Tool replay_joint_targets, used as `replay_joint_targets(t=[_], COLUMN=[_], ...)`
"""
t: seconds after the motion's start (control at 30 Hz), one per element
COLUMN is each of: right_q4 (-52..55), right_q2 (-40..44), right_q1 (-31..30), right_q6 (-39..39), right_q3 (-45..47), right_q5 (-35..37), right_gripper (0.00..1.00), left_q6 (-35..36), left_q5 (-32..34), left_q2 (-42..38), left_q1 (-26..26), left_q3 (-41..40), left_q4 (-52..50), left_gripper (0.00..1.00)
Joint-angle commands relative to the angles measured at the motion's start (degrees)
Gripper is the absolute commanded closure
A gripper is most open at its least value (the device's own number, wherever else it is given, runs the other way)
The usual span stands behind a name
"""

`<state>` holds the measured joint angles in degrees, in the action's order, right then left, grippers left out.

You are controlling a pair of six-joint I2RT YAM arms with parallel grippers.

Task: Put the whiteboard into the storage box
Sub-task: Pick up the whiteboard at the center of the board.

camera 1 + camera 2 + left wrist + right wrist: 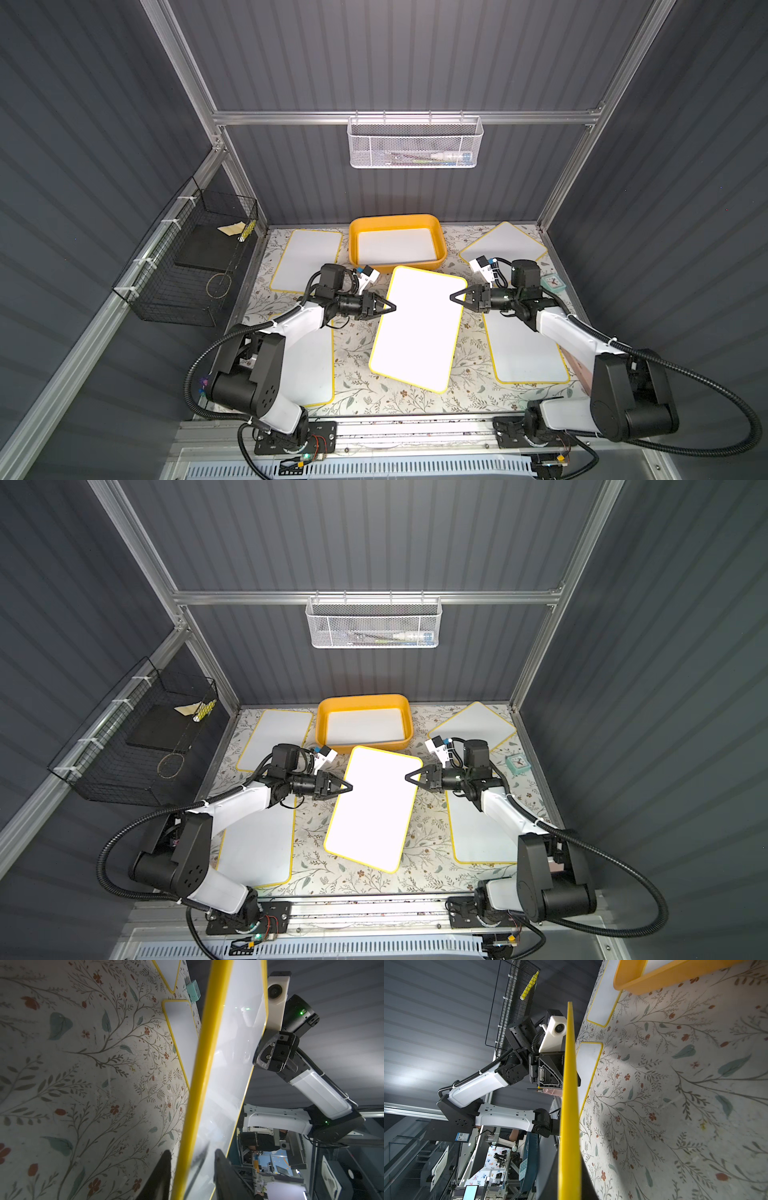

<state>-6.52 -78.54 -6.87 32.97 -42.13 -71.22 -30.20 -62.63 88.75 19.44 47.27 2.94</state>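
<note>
A yellow-rimmed whiteboard [419,328] [374,808] hangs tilted above the floral table, between my two grippers. My right gripper [452,296] [569,1159] is shut on its right long edge [570,1084]. At the opposite long edge, my left gripper [394,307] [192,1152] has one finger under the yellow rim and one over the white face [228,1064]. A gap shows on both sides, so it is open. The yellow-orange storage box [395,219] [361,698] stands just behind the board's far end, with a white board lying inside it.
Several more whiteboards lie flat on the table: back left [307,259], back right [505,245], front right [528,349]. A teal clock [552,281] sits at the right edge. A black wire basket [191,266] and a white mesh basket [415,143] hang on the walls.
</note>
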Motion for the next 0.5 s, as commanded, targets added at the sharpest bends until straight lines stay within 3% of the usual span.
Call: replay_joint_targets(t=[0.0, 0.37, 0.47], right_q4=[-1.7, -1.6, -1.8], right_q2=[-0.9, -1.8, -2.6], right_q1=[0.2, 0.4, 0.5], right_q6=[-0.1, -0.8, -0.8], right_q3=[-1.5, -1.6, -1.6], right_q5=[-2.4, -2.1, -1.9], right_gripper=[0.92, 0.83, 0.78], left_q6=[-0.6, -4.1, -4.7], left_q5=[-2.2, -3.2, -3.1], left_q2=[-0.5, -0.1, -0.2], left_q1=[0.0, 0.1, 0.1], left_q3=[-0.3, -1.4, -1.6], left_q4=[1.7, 6.6, 7.3], left_gripper=[0.74, 0.99, 1.00])
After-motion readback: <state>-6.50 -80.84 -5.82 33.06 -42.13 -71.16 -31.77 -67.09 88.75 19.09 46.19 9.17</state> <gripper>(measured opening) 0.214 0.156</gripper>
